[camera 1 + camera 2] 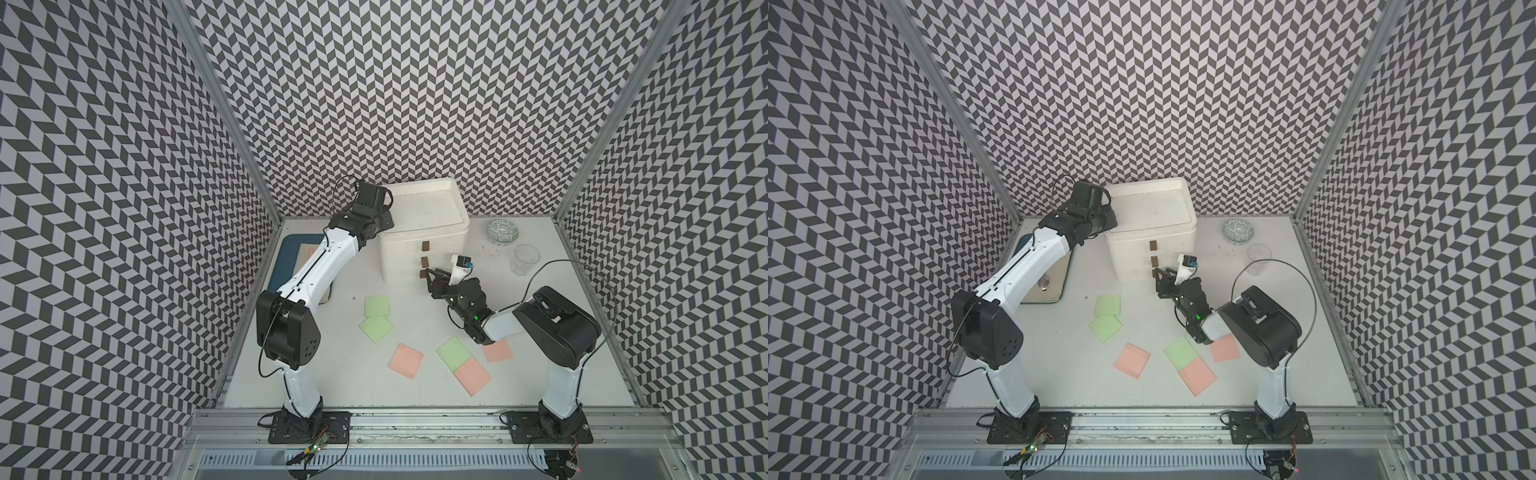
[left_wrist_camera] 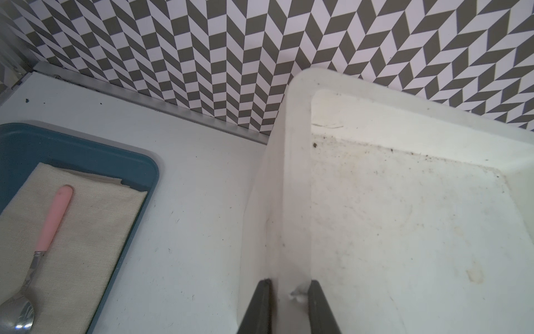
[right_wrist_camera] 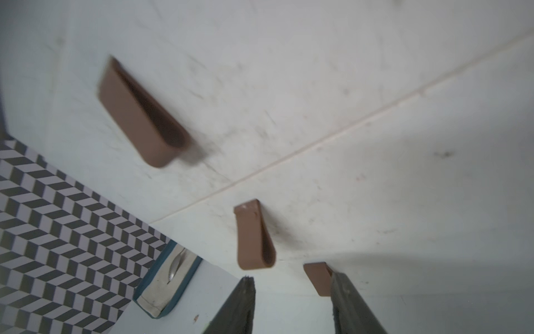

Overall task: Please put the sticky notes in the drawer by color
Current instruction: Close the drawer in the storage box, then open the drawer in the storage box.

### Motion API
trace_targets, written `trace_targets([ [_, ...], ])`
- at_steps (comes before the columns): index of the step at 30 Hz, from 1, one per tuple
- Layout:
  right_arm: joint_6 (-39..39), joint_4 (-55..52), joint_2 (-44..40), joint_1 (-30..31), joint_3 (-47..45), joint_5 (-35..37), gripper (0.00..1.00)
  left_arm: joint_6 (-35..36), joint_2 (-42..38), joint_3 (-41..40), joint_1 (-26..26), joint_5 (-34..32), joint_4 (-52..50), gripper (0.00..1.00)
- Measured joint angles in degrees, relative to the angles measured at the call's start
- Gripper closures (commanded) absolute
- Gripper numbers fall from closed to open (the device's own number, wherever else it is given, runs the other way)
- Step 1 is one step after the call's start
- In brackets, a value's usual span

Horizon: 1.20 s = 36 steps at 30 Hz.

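As 3 green notes (image 1: 377, 306) + 3 pink notes (image 1: 406, 360) lie on table (image 1: 332, 382), prob. 2/3 remains; left tool (image 2: 289, 284) grips drawer (image 1: 399, 257) rim, right tool (image 3: 292, 277) open, empty.

The tall white plastic drawer chest (image 1: 401, 259) stands upright at the back of the counter (image 1: 332, 386). All three drawers are pushed in, and their small brown handles (image 1: 425, 246) run in a column down its front. Six sticky notes (image 1: 406, 360) lie flat in front of it: two green notes (image 1: 377, 306) (image 1: 376, 328) touching each other, a third green note (image 1: 453, 352) edge to edge with a pink note (image 1: 473, 376), and two more pink ones lying apart.
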Motion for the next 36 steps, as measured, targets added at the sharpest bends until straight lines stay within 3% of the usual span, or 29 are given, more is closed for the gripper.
trace_targets([
  [14, 5.42, -1.49, 1.16, -0.79, 5.81, -6.58, 0.5, 0.28, -0.04, -0.02, 0.15, 0.57, 0.0, 0.96],
  [30, 12.31, 0.15, 4.04, -3.5, 4.87, -11.06, 0.52, 0.24, -0.09, -0.07, 0.26, 0.9, 0.02, 0.96],
  [36, 13.11, 0.39, 4.87, -3.54, 4.98, -12.37, 0.77, 0.22, -0.5, -0.9, 0.26, 0.9, 0.83, 0.96],
])
